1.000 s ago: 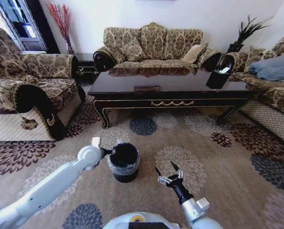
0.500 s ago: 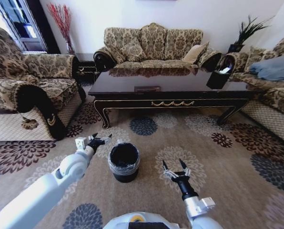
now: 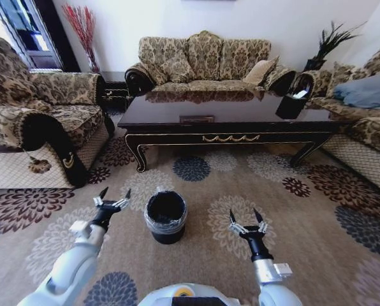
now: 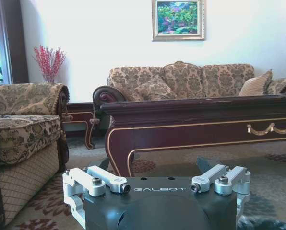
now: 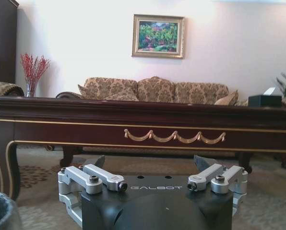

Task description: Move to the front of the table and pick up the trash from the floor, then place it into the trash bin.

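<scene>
Trash bin [image 3: 166, 217] on carpet [image 3: 317, 217] between our 2 arms | left gripper [image 3: 112, 203] pulled back from its rim, jaws wide, empty | right gripper [image 3: 247, 222] wide, empty | drop looks done.

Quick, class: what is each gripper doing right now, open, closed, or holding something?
Left gripper: open, holding nothing, over the carpet left of the bin.
Right gripper: open, holding nothing, to the bin's right.

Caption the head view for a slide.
Both open pincers, left and right, flank the small round black bin on patterned carpet before the glossy dark coffee table.
</scene>
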You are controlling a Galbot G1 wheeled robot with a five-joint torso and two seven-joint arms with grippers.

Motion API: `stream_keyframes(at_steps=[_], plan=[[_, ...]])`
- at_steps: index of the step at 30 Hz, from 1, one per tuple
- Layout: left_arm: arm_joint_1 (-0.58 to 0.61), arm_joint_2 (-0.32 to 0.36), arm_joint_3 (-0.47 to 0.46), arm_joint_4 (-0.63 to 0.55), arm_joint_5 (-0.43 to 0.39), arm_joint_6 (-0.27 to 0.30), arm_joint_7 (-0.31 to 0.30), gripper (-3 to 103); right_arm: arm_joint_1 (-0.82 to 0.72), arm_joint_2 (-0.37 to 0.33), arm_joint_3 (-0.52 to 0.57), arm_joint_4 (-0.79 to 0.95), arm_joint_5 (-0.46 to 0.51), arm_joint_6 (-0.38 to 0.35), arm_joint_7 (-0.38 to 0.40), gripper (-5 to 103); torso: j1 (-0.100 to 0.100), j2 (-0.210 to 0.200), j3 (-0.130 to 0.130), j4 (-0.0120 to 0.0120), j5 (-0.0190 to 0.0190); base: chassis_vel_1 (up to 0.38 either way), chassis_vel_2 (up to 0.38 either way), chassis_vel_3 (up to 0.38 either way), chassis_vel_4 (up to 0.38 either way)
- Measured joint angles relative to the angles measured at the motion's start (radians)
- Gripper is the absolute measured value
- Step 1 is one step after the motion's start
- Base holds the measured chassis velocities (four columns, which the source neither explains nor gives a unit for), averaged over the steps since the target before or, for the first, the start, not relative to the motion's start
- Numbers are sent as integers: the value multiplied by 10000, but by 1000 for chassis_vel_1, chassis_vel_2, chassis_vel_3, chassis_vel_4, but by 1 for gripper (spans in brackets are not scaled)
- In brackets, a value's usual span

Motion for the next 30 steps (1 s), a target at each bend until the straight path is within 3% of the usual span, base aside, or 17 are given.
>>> stream_keyframes(at_steps=[3, 7, 15, 20, 30], plan=[[381, -139, -218, -98, 94, -241, 282, 100, -9, 37, 151, -113, -237, 137, -46, 100, 0, 0, 1, -8, -2, 0, 0, 0, 0], [1438, -663, -771, -160, 252, -778, 723, 100, 73, 158, 296, -327, -584, 315, -49, 100, 0, 0, 0, -1, -1, 0, 0, 0, 0], [2288, -1458, -1102, 229, 227, -1374, 914, 100, 35, 303, 310, -419, -964, 407, 111, 100, 0, 0, 1, -3, -1, 0, 0, 0, 0], [2452, -1475, -1302, 464, 92, -1651, 911, 100, 48, 326, 359, -357, -1000, 466, 121, 100, 0, 0, 1, -2, -1, 0, 0, 0, 0], [2415, -1488, -1197, 166, 24, -1692, 870, 100, 75, 431, 436, -148, -996, 479, 104, 100, 0, 0, 1, -3, 0, 0, 0, 0, 0]])
